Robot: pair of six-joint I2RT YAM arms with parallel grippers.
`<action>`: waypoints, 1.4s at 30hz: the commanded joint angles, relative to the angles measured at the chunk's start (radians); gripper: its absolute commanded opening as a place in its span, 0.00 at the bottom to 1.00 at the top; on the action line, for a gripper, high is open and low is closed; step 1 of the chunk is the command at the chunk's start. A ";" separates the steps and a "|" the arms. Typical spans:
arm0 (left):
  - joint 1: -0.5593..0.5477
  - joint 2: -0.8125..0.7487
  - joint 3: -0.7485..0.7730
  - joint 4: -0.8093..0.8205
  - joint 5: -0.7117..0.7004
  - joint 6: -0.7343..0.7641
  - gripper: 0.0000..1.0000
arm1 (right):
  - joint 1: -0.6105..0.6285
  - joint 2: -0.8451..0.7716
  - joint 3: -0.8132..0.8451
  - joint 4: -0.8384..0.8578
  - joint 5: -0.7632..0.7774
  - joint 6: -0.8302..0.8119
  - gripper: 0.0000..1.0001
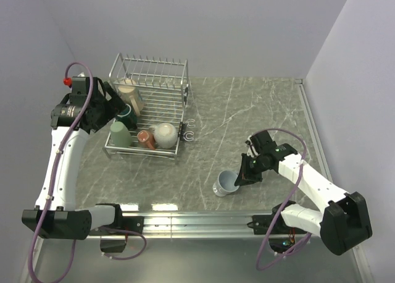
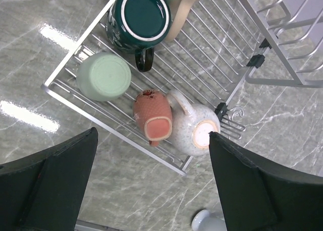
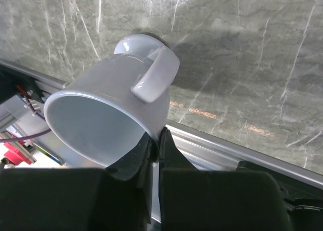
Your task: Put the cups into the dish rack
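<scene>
One light blue-grey mug (image 1: 226, 184), glossy with a thick loop handle, sits near the front edge of the worktop (image 1: 259, 110), about midway along it, with the right gripper (image 3: 155, 140) pinched onto its rim. Five others lie in the dish rack (image 1: 142, 151) at the far left corner: tall tan mug (image 1: 131, 94), dark green mug (image 2: 141, 16), pale green mug (image 2: 103, 75), red-brown mug (image 2: 153, 112) and cream mug (image 2: 194, 127). The left gripper (image 2: 152, 140) hangs above them, fingers spread wide

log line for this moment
right gripper shut on blue-grey mug rim, tilted | left gripper open above dish rack | in rack: tan mug, dark green mug, pale green mug, red-brown mug, cream mug
</scene>
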 commanded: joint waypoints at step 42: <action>-0.238 0.079 -0.001 0.888 0.905 -0.972 0.99 | -0.022 0.242 0.872 0.599 -0.061 0.229 0.00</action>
